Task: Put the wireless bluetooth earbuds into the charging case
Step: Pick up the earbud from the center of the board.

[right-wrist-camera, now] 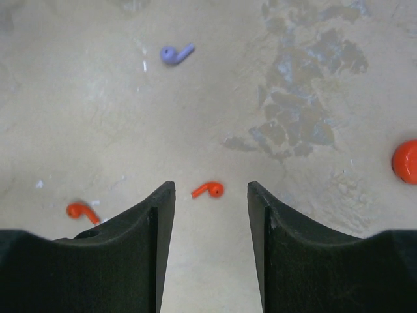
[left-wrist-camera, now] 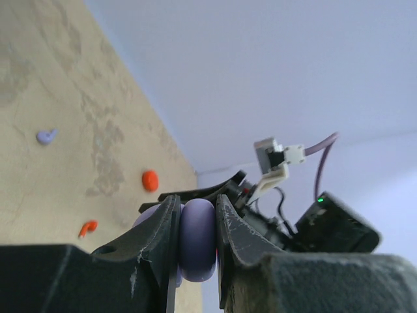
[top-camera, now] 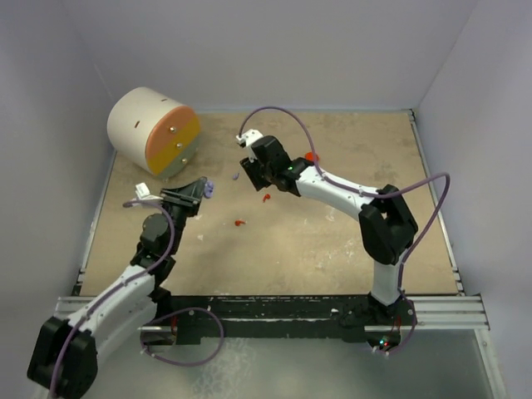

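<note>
Jaws on the left gripper [left-wrist-camera: 197,203] are clamping a round lavender case [left-wrist-camera: 197,251]; those of the right gripper [right-wrist-camera: 211,188] are standing apart, hovering over a red earbud [right-wrist-camera: 208,190] lying on the table [right-wrist-camera: 195,117]. A second red earbud [right-wrist-camera: 81,211] and a lavender earbud [right-wrist-camera: 174,54] are lying nearby.

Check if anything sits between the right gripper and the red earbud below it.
Nothing visible. The right gripper is open, with the red earbud framed between its fingers on the table. The second red earbud, the lavender earbud and the red case all lie clear of that path.
</note>
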Robot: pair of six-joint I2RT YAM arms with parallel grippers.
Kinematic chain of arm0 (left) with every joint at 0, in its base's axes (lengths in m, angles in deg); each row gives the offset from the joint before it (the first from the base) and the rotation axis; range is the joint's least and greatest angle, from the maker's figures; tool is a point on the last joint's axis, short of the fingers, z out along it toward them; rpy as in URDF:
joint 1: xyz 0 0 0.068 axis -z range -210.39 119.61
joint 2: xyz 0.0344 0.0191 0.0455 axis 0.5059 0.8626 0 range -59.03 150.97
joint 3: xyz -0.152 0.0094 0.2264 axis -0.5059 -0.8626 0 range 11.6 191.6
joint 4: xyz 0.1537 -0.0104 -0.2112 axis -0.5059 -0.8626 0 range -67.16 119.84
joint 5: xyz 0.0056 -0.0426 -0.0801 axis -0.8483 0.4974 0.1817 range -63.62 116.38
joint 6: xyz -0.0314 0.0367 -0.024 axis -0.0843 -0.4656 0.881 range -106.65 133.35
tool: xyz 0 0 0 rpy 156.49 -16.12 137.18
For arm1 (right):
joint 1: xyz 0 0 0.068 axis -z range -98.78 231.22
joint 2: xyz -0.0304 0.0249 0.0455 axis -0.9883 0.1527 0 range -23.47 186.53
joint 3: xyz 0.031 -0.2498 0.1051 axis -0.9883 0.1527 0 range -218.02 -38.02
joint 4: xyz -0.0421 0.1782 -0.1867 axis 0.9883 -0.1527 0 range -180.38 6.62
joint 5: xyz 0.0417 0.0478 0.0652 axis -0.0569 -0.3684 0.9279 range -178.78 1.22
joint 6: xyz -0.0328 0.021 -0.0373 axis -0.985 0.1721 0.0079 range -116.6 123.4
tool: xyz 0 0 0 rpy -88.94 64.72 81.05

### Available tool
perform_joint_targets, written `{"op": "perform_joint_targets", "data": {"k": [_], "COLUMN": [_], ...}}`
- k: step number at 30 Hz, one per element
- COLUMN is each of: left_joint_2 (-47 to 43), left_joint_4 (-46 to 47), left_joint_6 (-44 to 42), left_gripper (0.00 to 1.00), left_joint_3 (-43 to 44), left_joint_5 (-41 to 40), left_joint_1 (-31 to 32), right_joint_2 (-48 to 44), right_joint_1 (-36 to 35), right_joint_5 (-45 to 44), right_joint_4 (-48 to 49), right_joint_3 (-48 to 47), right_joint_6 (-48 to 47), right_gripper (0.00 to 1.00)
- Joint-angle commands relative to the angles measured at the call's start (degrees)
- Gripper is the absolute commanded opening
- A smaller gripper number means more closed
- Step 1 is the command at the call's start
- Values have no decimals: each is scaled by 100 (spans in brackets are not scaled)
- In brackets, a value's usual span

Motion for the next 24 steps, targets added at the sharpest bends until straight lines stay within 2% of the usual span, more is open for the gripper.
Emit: {"op": "perform_joint_targets", "data": {"k": [1, 5, 10, 24], "left_joint_2": [-1179, -1587, -1546, -1377], "left_joint_4": [-1159, -1752, -1749, -1458], "left_joint_6": [307, 435, 460, 496], "left_gripper": [0, 0, 0, 0], "left_joint_3": [-19, 94, 100, -99], "left_joint_5": [-1464, -1723, -1575, -1352], "left_joint_1": [-18, -33, -33, -31], "right_joint_2": [415, 1222, 1951, 2355], "right_joint_1": [43, 53, 47, 7], "right_joint_5": [327, 359, -1, -362], "right_joint_4": [747, 621, 433, 998], "right_joint_3": [-502, -1306, -2074, -2107], "right_joint_6": [375, 508, 577, 41], "right_gripper": [50, 46, 44, 43]}}
